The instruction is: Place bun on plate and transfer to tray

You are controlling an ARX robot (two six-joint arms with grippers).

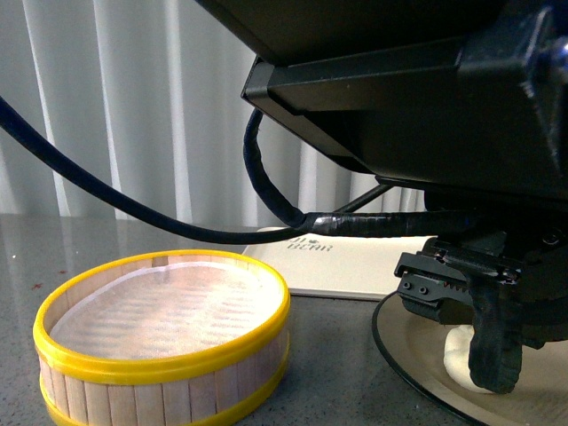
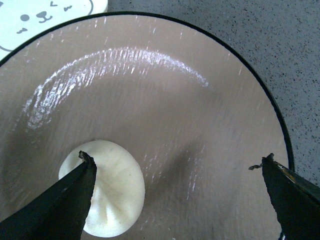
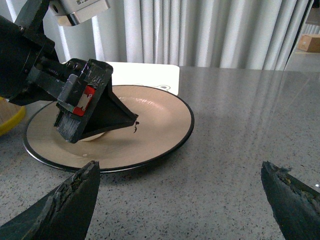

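- The bun [image 2: 116, 189] lies on the plate [image 2: 150, 95], off its centre, pleats up; so I judge the first half of the task done as things lie now
- My left gripper [image 2: 176, 159] hangs low over the plate with its fingers spread wide and nothing between them; one fingertip [image 2: 82, 172] overlaps the bun's side, though I cannot tell if it touches, and the other sits out by the plate's rim
- My right gripper [image 3: 180, 170] hovers above the worktop [image 3: 240, 135] just off the plate's near rim; its fingers gape wide, holding nothing
- The tray [image 1: 355, 262] lies just behind the plate, its edge close to the plate's far rim; the steamer basket [image 1: 160, 366] stands beside the plate and looks empty
- The step in hand, as I read it, is the handover from placing to transfer; next I would lift the left arm straight up clear of the bun, without nudging it
- Then the plate wants a grip on its black rim and a level carry onto the tray; tilt it and the bun may roll
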